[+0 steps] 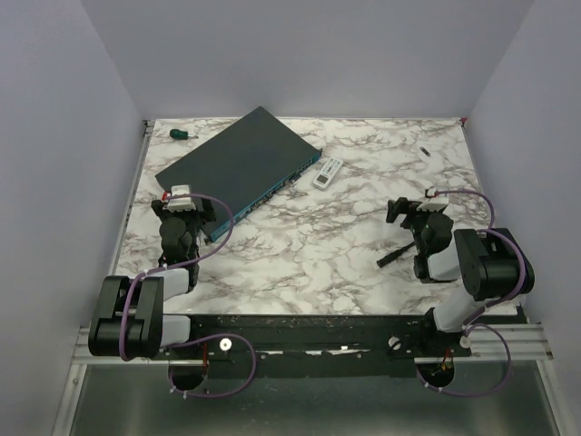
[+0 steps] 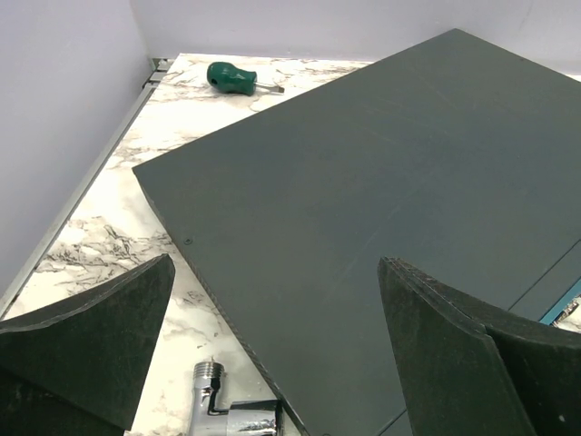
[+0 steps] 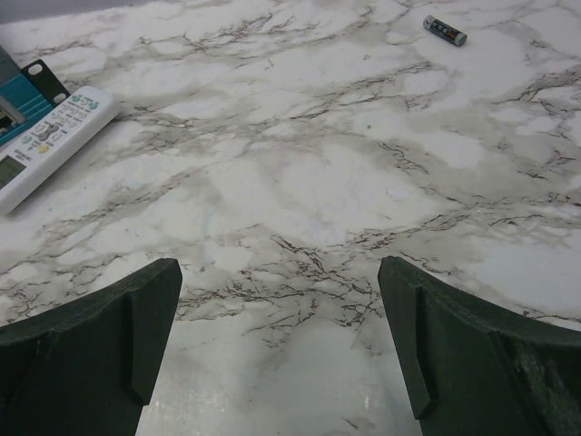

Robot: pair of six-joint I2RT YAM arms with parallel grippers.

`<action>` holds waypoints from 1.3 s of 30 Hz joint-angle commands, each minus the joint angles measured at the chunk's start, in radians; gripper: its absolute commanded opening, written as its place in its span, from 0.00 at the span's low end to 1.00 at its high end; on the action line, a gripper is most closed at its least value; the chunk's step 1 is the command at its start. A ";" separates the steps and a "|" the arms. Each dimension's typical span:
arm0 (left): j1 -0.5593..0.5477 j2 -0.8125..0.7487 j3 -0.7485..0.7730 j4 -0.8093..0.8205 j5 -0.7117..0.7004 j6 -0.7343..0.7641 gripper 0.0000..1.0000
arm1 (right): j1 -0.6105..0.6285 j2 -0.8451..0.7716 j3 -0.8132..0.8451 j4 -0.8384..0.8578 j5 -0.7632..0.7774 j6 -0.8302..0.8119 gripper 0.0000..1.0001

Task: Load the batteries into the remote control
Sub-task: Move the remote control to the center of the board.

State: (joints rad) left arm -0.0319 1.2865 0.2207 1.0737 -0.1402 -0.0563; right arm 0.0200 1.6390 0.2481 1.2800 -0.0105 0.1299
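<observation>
The white remote control [image 1: 328, 173] lies face up on the marble table, just right of the big dark box; it also shows in the right wrist view [image 3: 50, 145] at the far left. One battery [image 3: 445, 31] lies loose at the far right, seen from above as a small pale mark [image 1: 424, 153]. My right gripper [image 3: 279, 272] is open and empty over bare marble, well short of both; from above it [image 1: 416, 209] is at the right. My left gripper [image 2: 275, 268] is open and empty at the near edge of the dark box, on the left from above [image 1: 186, 204].
The big dark flat box with a blue edge [image 1: 241, 168] fills the back left. A green-handled screwdriver [image 2: 231, 77] lies behind it by the left wall. A chrome fitting [image 2: 218, 409] sits under my left gripper. A black bar [image 1: 395, 256] lies beside my right arm.
</observation>
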 commanded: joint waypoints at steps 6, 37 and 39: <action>-0.013 -0.099 0.005 -0.044 0.079 0.047 0.98 | 0.007 -0.247 0.054 -0.264 0.111 0.037 1.00; -0.008 -0.290 0.261 -0.770 -0.126 -0.297 0.99 | 0.194 0.165 0.907 -1.142 -0.092 0.401 1.00; -0.008 -0.281 0.267 -0.773 -0.122 -0.297 0.99 | 0.241 0.222 0.967 -1.175 -0.048 0.416 1.00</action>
State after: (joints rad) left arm -0.0414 1.0126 0.4946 0.2996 -0.2333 -0.3382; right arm 0.1635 1.7782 1.1011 0.2134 -0.1547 0.5449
